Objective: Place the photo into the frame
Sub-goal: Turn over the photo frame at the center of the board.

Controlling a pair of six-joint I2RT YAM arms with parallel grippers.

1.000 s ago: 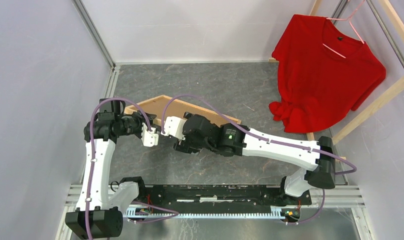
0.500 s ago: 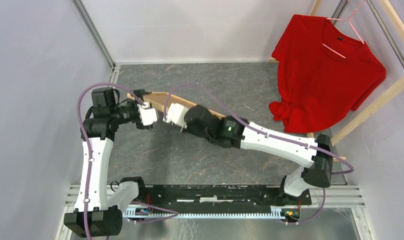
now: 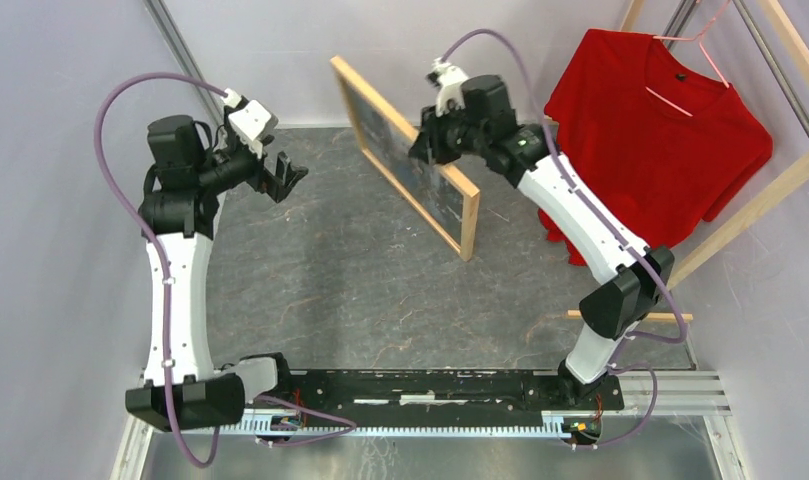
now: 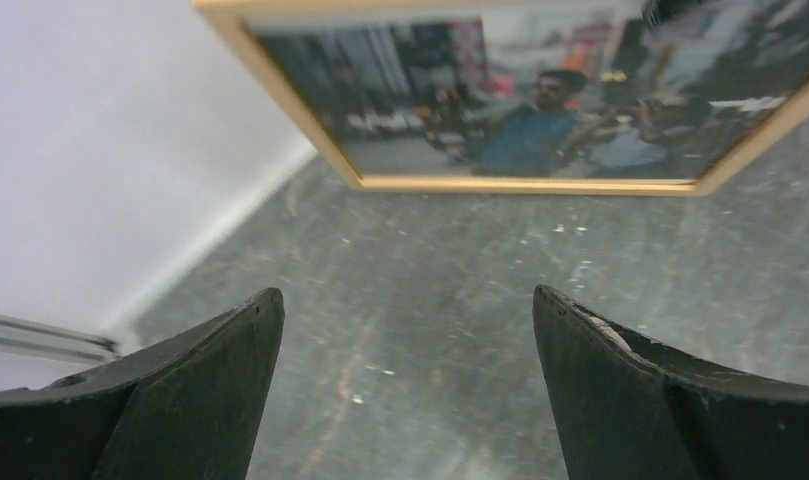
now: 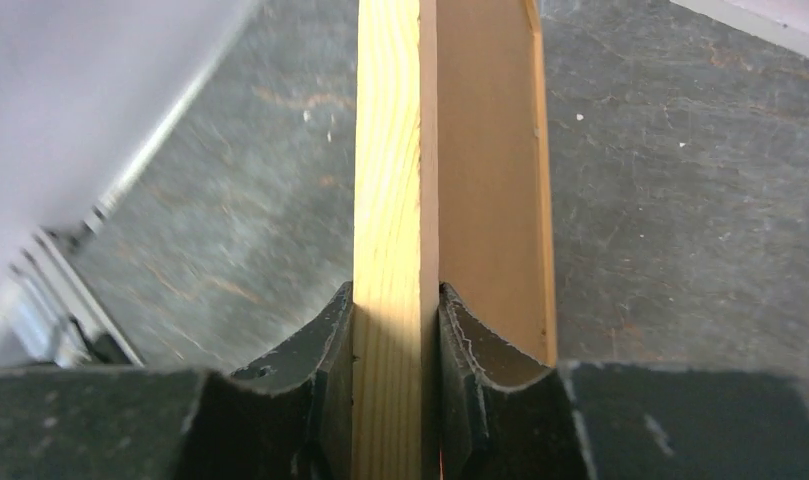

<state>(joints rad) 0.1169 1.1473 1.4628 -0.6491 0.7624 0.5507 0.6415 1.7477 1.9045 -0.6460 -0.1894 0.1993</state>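
Looking down from the overhead camera, I have the frame [image 3: 471,225] stood up on edge near the far side of the table [image 3: 360,290], about midway along it. It leans, and its picture side faces my left arm. My right gripper [image 3: 425,152] grips its upper long rail, and the photo [image 3: 380,115] shows dark inside the wooden border. Whether the low corner touches the table I cannot tell. My left gripper [image 3: 285,178] hangs over the far left corner, well apart from the frame, with nothing in it. A red T-shirt [image 3: 650,130] hangs on a wooden rack [image 3: 740,215] at the far right. From my left wrist, my fingers [image 4: 220,380] stand wide apart over bare table [image 4: 430,330]. Beyond them the photo [image 4: 540,120], showing people in blue and dark clothes, fills the frame [image 4: 520,185] right up to the rails. From my right wrist, both fingers [image 5: 475,340] are clamped on the pale wooden rail [image 5: 388,150], one on each face. The brown back board [image 5: 485,150] runs away on the right. I judge the photo is already seated, so the main job looks done. What is left, I think, is to lay or stand the frame down safely and let go.
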